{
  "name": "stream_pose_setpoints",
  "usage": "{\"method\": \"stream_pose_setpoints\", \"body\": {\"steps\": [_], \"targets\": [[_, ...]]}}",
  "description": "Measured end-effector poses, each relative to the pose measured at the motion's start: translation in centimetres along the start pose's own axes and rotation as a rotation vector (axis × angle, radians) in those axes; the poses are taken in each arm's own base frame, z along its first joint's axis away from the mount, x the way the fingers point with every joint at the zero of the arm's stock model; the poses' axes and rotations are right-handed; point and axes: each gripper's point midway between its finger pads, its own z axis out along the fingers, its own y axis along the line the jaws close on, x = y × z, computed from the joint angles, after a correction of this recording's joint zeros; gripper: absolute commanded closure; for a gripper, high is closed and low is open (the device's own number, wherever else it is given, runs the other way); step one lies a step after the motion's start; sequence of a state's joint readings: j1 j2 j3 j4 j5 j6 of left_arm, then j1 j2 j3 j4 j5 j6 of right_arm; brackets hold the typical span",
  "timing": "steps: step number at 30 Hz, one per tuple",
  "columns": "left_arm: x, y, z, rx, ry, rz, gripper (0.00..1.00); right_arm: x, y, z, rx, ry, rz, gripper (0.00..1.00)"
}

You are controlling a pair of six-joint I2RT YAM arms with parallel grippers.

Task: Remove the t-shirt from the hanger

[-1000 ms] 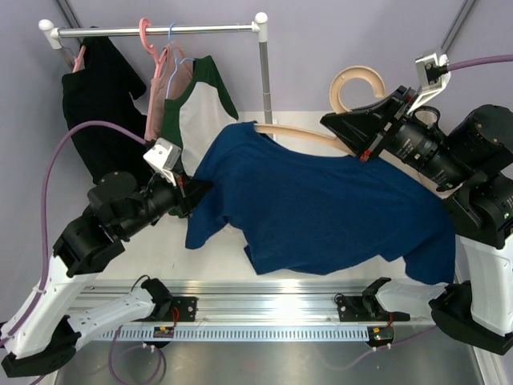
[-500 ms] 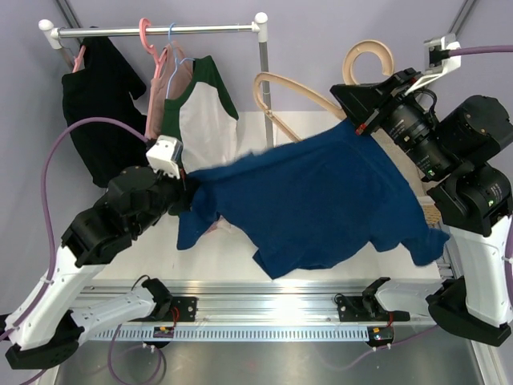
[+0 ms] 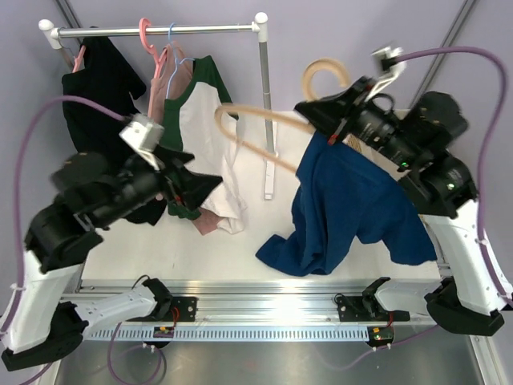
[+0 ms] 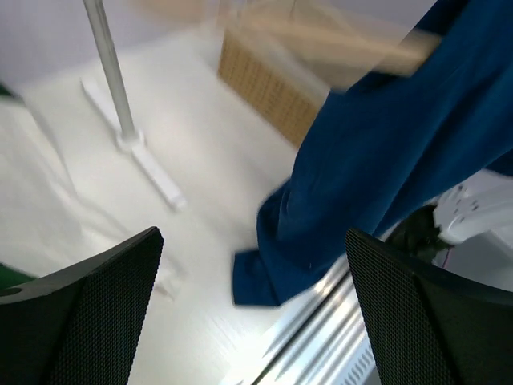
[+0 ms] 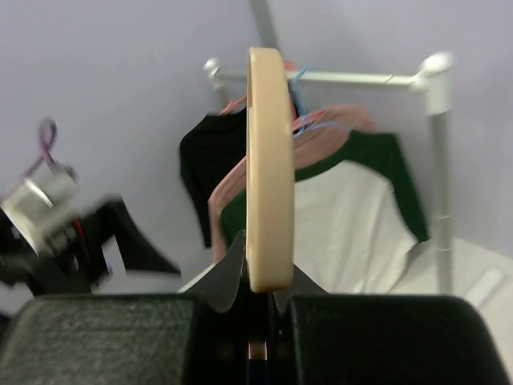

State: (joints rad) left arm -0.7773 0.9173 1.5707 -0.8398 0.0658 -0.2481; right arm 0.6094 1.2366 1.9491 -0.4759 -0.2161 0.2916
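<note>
I am pinching the hanger near its hook in the right pincer, the left pincer gaping empty well apart from it, while the t-shirt, dangling below the hanger, is risking snagging on its shoulder.

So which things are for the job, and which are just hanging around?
For the job: blue t-shirt, wooden hanger, right gripper holding it.
Just around: white-and-green shirt, black garment, pink hanger, clothes rail.

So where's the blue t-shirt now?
Top view, right of centre: the t-shirt hangs off the hanger in the right end effector, reaching the table.
</note>
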Motion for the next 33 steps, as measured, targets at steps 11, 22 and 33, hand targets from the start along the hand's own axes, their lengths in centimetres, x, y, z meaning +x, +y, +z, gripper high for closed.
{"method": "stream_pose_setpoints", "body": {"steps": [11,22,33], "targets": [[-5.6,-3.1,-4.3,0.124,-0.099,0.133,0.05,18.1,1.9,-1.3,-0.328,0.5,0.24,0.99],[1.5,-5.3,2.8,0.333,0.273,0.069,0.12,13.6,7.1,-4.1,-0.61,0.431,0.231,0.99],[0.9,-9.7,1.7,0.621,0.293,-0.029,0.41,12.7,8.2,-4.7,-0.677,0.424,0.223,0.99]]}}
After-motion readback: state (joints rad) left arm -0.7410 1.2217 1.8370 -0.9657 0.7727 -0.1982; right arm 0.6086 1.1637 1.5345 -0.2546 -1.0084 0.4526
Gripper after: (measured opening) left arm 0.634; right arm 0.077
